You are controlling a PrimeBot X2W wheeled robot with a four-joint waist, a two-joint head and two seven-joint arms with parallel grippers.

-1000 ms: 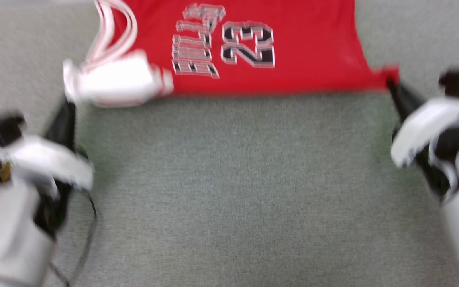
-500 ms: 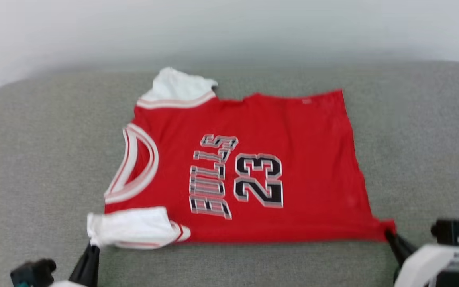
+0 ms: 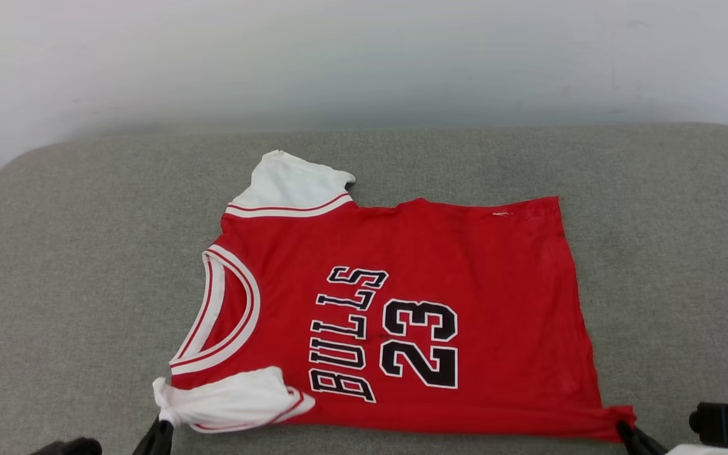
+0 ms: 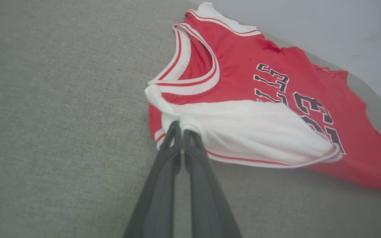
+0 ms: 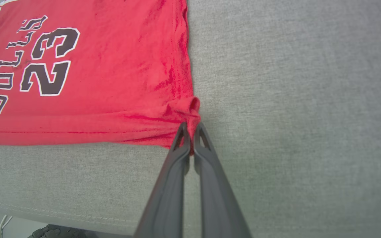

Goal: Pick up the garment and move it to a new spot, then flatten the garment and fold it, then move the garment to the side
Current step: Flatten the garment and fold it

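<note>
A pale wall runs behind a padded bench covered in grey fabric; the garment lies spread front-up across the middle of the bench, its neck towards 9 o'clock in the head view and its hem towards 3 o'clock. The front reads "BULLS" over "23" in black characters outlined in white, turned so their tops point to 9 o'clock. A small white mark near the far hem corner may be a tag, but it is too small to read.

A second ago the head view was blurred and aimed low, with both forearms large in it and only the garment's near part along the top. The camera has since lifted, so the whole garment and the wall are in sight; the grips have not changed, and the cloth lies between the claws as it did.

The left claw, at 7 o'clock in the head view, is clenched on the bunched tip of the near white sleeve, its fingers pressed together with cloth pinched between them. The right claw, at 5 o'clock, is likewise clenched on the near hem corner, which puckers into a small red knot at its tips.
</note>
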